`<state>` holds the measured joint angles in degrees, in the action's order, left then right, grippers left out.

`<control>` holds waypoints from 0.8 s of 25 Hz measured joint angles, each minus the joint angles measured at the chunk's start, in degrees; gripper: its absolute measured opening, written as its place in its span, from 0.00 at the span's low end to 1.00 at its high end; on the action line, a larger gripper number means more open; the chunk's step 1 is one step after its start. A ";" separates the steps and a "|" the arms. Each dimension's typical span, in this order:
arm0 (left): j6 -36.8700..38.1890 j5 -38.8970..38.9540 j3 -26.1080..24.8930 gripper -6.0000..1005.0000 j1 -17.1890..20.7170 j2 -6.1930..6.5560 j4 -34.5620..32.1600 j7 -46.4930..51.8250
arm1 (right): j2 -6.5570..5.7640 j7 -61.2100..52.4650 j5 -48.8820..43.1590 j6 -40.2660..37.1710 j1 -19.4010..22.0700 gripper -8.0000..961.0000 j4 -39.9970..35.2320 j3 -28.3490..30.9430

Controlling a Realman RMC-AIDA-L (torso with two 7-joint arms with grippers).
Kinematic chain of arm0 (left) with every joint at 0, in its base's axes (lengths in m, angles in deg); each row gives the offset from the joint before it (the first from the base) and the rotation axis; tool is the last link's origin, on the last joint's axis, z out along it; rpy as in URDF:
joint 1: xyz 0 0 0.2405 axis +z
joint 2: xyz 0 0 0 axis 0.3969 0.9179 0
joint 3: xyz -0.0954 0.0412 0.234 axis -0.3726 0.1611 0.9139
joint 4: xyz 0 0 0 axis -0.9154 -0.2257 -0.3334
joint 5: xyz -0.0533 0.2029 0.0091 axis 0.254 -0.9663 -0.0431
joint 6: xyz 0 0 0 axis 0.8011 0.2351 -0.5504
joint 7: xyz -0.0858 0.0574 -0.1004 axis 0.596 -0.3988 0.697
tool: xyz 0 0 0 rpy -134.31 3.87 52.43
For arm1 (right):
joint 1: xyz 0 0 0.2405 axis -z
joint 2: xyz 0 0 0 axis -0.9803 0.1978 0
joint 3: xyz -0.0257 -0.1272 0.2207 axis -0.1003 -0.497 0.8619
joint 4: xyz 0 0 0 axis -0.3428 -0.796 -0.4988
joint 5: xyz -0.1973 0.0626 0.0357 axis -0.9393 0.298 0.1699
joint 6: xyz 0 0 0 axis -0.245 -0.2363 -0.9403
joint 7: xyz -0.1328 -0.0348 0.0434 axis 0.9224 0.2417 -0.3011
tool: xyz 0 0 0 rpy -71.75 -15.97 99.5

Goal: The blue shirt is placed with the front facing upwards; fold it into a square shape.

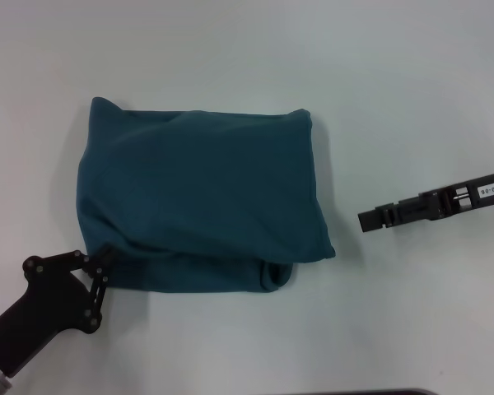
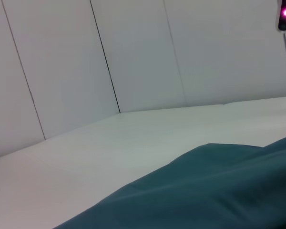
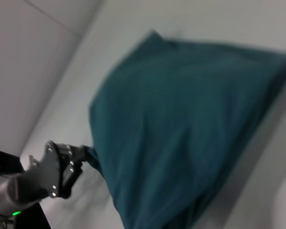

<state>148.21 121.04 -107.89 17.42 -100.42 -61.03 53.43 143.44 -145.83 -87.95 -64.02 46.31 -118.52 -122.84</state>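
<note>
Matte black left gripper (image 1: 99,276) with silver screws and grey wrist cuff; slim black right gripper (image 1: 370,220) bearing white printed label.

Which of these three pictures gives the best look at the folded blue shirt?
The head view: the whole blue shirt lies as a rough rectangle, left gripper at its near-left corner, right gripper apart. The left wrist view catches only an edge; the right wrist view shows it slanted.

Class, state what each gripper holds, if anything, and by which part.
The left gripper grips the blue shirt at its near-left corner. The right gripper holds nothing, apart from the shirt.
</note>
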 joint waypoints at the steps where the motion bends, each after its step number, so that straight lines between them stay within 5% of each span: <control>1: 0.10 0.00 0.03 0.01 0.00 0.00 0.00 0.00 | -0.02 -0.58 -0.72 0.10 -0.10 0.89 0.01 -0.01; 20: 1.11 -0.03 -0.11 0.01 0.56 -0.07 0.01 -1.47 | 3.72 -2.83 -0.84 3.61 -2.63 0.88 0.86 0.09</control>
<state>149.31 121.01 -108.00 17.98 -100.48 -61.02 51.95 147.16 -148.66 -88.78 -60.40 43.67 -117.66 -122.74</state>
